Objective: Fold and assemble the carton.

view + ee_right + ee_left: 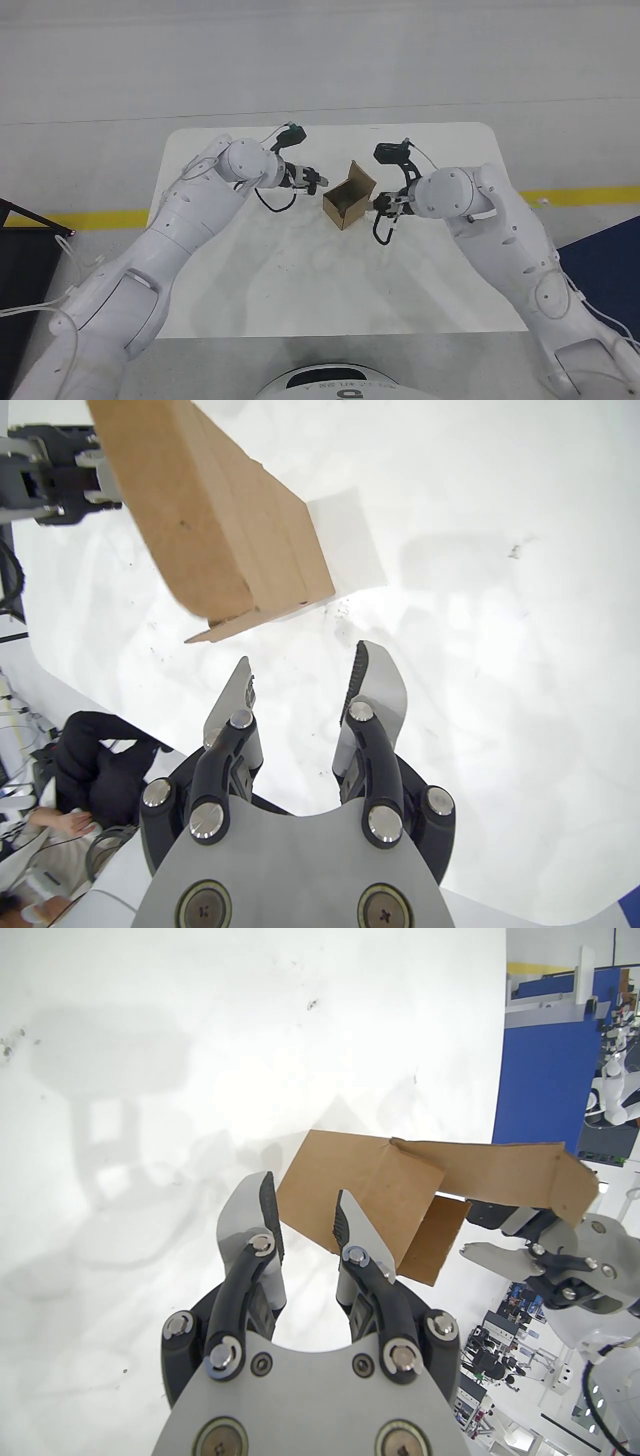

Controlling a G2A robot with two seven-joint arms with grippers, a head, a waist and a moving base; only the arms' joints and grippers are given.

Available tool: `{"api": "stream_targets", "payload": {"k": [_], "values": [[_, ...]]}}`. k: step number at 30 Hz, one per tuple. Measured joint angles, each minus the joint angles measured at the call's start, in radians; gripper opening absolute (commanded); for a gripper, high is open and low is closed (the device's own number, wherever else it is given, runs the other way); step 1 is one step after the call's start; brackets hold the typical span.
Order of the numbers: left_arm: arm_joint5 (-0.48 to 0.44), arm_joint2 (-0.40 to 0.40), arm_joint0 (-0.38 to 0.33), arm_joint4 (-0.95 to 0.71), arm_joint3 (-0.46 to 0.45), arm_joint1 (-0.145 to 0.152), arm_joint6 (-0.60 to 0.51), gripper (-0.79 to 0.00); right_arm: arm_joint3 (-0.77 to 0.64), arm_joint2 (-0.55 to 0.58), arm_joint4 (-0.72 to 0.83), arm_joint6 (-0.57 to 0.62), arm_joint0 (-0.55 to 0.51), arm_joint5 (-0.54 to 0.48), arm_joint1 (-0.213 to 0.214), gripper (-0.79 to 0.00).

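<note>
A small brown carton (349, 195) stands on the white table (300, 280), partly folded, with its open side up. My left gripper (316, 180) hovers just beside one side of it, open and holding nothing. In the left wrist view the left gripper (305, 1208) sits close in front of the carton (370, 1188), one flap bent outward. My right gripper (381, 205) is at the carton's opposite side, also open. Seen from the right wrist, the right gripper (302, 665) is a short gap from the carton (210, 510), not touching it.
The carton sits toward the far middle of the table, with bare tabletop on the near side. A yellow floor stripe (100, 218) runs past both table ends. A dark stand (20, 260) is off the left edge.
</note>
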Motion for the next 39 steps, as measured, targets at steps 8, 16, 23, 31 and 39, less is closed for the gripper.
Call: {"api": "stream_targets", "payload": {"k": [8,16,23,31,39], "values": [[-0.014,0.003,-0.003,-0.006,0.007,-0.011,-0.028,-0.502,0.168,-0.064,0.072,-0.048,0.112,0.051,-0.035,-0.425],[-0.021,0.004,0.004,-0.022,-0.003,-0.019,-0.073,-0.486,0.232,-0.088,0.093,-0.083,0.154,0.086,-0.05,-0.419],[-0.03,-0.001,0.016,-0.023,-0.034,-0.02,-0.093,-0.453,0.236,-0.086,0.095,-0.091,0.155,0.088,-0.051,-0.419],[-0.036,-0.035,0.036,-0.031,-0.077,-0.01,-0.098,-0.449,0.176,-0.029,0.082,-0.079,0.112,0.065,-0.031,-0.422],[-0.053,-0.017,0.066,0.027,-0.1,-0.014,-0.047,-0.431,0.042,0.133,0.128,-0.078,-0.018,-0.01,0.011,-0.406]]}}
